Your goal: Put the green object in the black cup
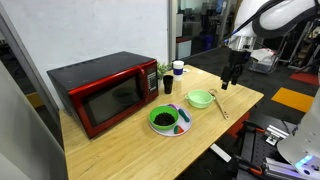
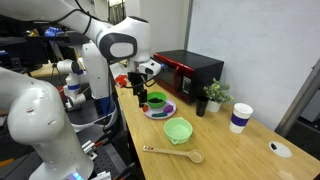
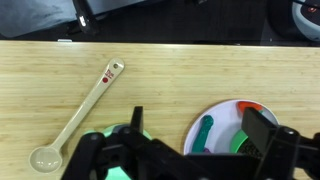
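Hand [image 3: 193, 120] spread, empty; green object [image 3: 204, 134] flat on plate [image 3: 226, 112], long axis up-down in wrist view.

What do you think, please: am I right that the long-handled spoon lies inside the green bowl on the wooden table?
Not quite. The long-handled spoon lies flat on the wooden table beside the green bowl, not inside it, as an exterior view shows.

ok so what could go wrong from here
The green object lies on a crowded plate, so the open pincer could catch neighbouring pieces. The green bowl and spoon sit close by and might get bumped on the way down.
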Tool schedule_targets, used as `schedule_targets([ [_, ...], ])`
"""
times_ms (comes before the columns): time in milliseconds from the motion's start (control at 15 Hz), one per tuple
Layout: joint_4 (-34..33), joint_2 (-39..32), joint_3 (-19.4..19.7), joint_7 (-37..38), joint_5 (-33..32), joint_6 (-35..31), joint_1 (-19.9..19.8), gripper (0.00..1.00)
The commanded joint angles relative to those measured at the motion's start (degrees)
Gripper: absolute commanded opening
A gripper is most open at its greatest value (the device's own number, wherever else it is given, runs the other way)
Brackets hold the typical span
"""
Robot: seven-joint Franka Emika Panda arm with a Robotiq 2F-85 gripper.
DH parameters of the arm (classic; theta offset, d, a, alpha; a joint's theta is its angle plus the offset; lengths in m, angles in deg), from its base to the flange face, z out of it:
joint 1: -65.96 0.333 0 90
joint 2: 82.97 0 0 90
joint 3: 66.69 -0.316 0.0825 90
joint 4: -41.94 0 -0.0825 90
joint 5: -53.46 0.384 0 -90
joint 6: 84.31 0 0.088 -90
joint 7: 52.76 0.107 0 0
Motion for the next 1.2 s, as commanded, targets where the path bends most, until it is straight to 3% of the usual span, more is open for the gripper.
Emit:
schedule_targets([
  [0, -0.57, -9.74, -0.51, -0.64, 2.68, -8.57, 0.74, 1.00],
  [333, -3.68, -19.47, -0.92, -1.16, 5.13, -14.63, 2.39, 1.00],
  [600, -7.72, -24.94, -1.28, -0.85, 5.68, -15.66, 2.96, 1.00],
  [733, -5.60, -22.14, -1.50, -0.27, 4.68, -15.26, 2.28, 1.00],
  [1133, -7.54, -24.37, -1.79, -0.15, 4.63, -15.23, 2.31, 1.00],
])
